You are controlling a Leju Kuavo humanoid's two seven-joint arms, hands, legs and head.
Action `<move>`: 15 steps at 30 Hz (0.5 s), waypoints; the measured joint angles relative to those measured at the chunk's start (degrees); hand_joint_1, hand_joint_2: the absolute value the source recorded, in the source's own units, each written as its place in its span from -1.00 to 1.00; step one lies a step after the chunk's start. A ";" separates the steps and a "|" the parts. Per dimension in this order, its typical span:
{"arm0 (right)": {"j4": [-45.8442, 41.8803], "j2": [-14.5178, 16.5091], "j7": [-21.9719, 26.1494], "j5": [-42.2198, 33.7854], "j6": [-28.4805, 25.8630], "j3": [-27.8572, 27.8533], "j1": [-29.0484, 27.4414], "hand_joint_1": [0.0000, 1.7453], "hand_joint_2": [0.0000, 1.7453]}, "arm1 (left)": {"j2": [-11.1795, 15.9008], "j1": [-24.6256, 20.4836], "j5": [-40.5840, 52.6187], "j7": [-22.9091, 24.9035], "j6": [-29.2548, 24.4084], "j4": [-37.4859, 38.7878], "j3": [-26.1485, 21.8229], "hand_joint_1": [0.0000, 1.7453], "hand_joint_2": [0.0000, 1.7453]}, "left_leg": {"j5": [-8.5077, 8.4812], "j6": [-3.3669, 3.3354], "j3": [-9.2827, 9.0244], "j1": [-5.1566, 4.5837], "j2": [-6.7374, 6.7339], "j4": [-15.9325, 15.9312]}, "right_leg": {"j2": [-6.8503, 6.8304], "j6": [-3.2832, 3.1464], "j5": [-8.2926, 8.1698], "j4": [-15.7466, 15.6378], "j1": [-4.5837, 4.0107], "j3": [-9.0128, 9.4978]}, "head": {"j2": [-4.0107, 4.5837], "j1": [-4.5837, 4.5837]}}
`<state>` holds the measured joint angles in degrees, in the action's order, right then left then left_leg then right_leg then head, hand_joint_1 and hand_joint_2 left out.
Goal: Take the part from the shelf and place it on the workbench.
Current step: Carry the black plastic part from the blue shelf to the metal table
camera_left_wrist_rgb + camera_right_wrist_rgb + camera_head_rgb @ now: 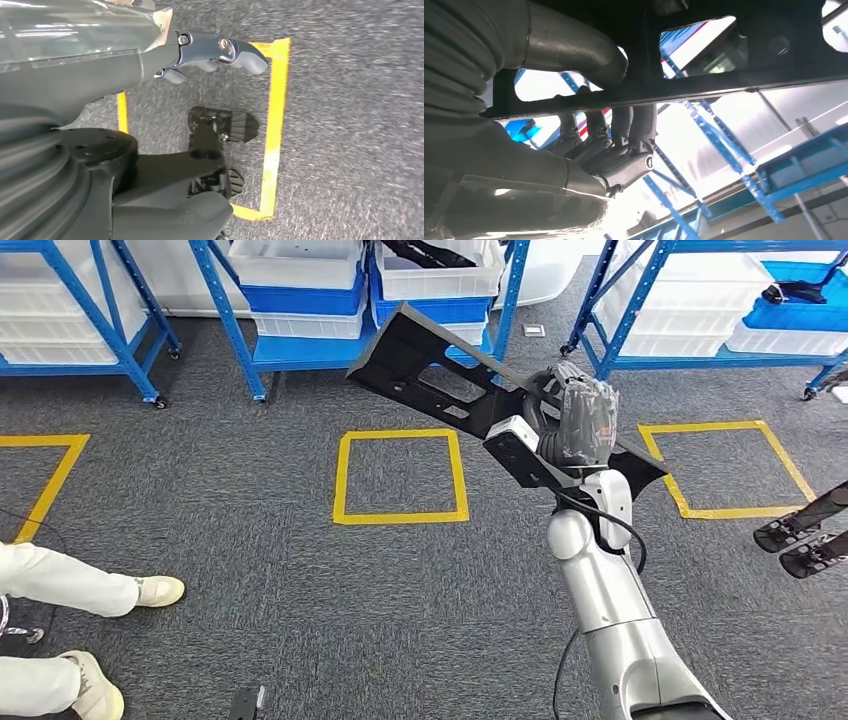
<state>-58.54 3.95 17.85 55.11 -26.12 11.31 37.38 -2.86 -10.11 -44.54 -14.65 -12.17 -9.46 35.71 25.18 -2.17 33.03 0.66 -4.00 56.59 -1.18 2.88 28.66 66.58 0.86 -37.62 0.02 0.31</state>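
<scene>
My right hand [580, 425] holds a long flat black part [430, 370] with cut-out openings, raised above the carpet in front of me and tilted, its far end pointing toward the blue shelf [300, 350]. In the right wrist view the dark fingers [614, 145] wrap around a bar of the part [704, 85], with the thumb on its other side. My left hand [200, 52] hangs over the carpet with its fingers loosely extended and nothing in them.
Blue shelves with white and blue bins [300, 300] line the far side, with more of them at the right [760, 330]. Yellow tape squares [400, 475] mark the grey carpet. A person's legs and white shoes [100, 590] are at my left.
</scene>
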 joint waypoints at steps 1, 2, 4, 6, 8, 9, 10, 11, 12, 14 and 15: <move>0.05 -0.02 0.03 0.00 -0.02 -0.03 0.18 1.00 1.00 | -0.14 0.02 0.06 -0.44 0.30 -0.02 0.00 -1.00 1.00 | 0.10 0.19 0.07 -0.21 -0.57 0.24 | -1.33 0.12 -1.37 -4.36 -0.14 2.32 | 0.00 -0.13; 0.09 0.04 0.07 0.00 -0.05 -0.03 0.36 1.00 1.00 | -0.28 0.07 0.13 -0.79 0.93 -0.04 0.00 -1.00 1.00 | 0.17 0.41 0.15 -0.43 -1.12 0.43 | -2.30 -0.05 -2.39 -7.64 -0.27 3.91 | 0.00 -0.12; 0.26 0.11 0.15 -0.02 -0.16 -0.02 0.62 1.00 1.00 | -0.39 0.22 0.26 -1.35 2.59 -0.07 0.02 -1.00 1.00 | 0.24 0.84 0.32 -0.74 -2.23 0.73 | -2.40 -0.73 -2.97 -9.58 -0.59 4.59 | 0.00 0.02; 0.50 -0.01 0.17 -0.05 -0.23 -0.05 0.70 1.00 1.00 | -0.40 0.32 0.33 -1.56 3.83 -0.07 0.04 -1.00 1.00 | 0.49 1.33 0.44 -0.48 -2.50 0.96 | -1.03 -1.45 -3.36 -9.56 -0.27 4.26 | 0.00 0.23; 0.65 -0.03 0.14 -0.20 -0.20 -0.08 0.97 1.00 1.00 | -0.38 0.47 0.33 -1.60 4.83 -0.07 0.05 -1.00 1.00 | 2.81 1.99 1.69 -0.08 0.29 3.90 | 0.24 -2.35 -3.82 -9.66 0.19 4.04 | 0.00 0.34; 0.68 0.04 0.13 -0.33 -0.15 -0.07 1.09 1.00 1.00 | -0.36 0.64 0.31 -1.59 5.32 -0.07 0.05 -1.00 1.00 | 4.82 2.26 3.08 0.06 2.18 7.13 | 0.87 -2.69 -3.99 -9.68 0.29 3.91 | 0.00 0.43; 0.75 0.11 0.12 -0.49 -0.08 -0.07 1.14 1.00 1.00 | -0.34 0.88 0.27 -1.55 5.72 -0.07 0.05 -1.00 1.00 | 6.91 2.37 4.83 0.09 3.38 11.16 | 1.52 -2.96 -4.12 -9.66 0.27 3.76 | 0.00 0.53; 0.84 0.16 0.11 -0.63 0.00 -0.06 1.09 1.00 1.00 | -0.32 1.14 0.22 -1.49 6.04 -0.07 0.05 -1.00 1.00 | 8.44 2.42 6.52 0.09 3.86 14.92 | 2.23 -3.10 -4.22 -9.65 0.21 3.65 | 0.00 0.58; 0.92 0.17 0.11 -0.78 0.09 -0.05 1.01 1.00 1.00 | -0.31 1.37 0.17 -1.41 6.25 -0.07 0.06 -1.00 1.00 | 8.97 2.39 7.58 0.09 4.01 17.23 | 2.97 -3.20 -4.30 -9.62 0.16 3.58 | 0.00 0.58; 1.02 0.15 0.10 -1.03 0.29 -0.05 0.87 1.00 1.00 | -0.31 1.65 0.11 -1.28 6.36 -0.07 0.07 -1.00 1.00 | 6.61 2.11 6.47 0.11 4.28 15.13 | 4.51 -3.24 -4.37 -9.47 0.10 3.54 | 0.00 0.59; 1.03 0.15 0.10 -1.17 0.36 -0.05 0.86 1.00 1.00 | -0.30 1.70 0.10 -1.23 6.30 -0.07 0.07 -1.00 1.00 | 4.41 1.87 4.53 0.17 5.04 11.24 | 5.26 -3.22 -4.39 -9.36 0.10 3.53 | 0.00 0.60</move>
<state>-57.51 4.09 17.95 53.94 -25.76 11.26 38.24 -3.16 -8.41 -44.45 -15.88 -5.87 -9.53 35.78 29.58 -0.30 37.56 0.83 1.03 67.83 4.08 -0.35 24.27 57.22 0.96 -34.09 0.02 0.91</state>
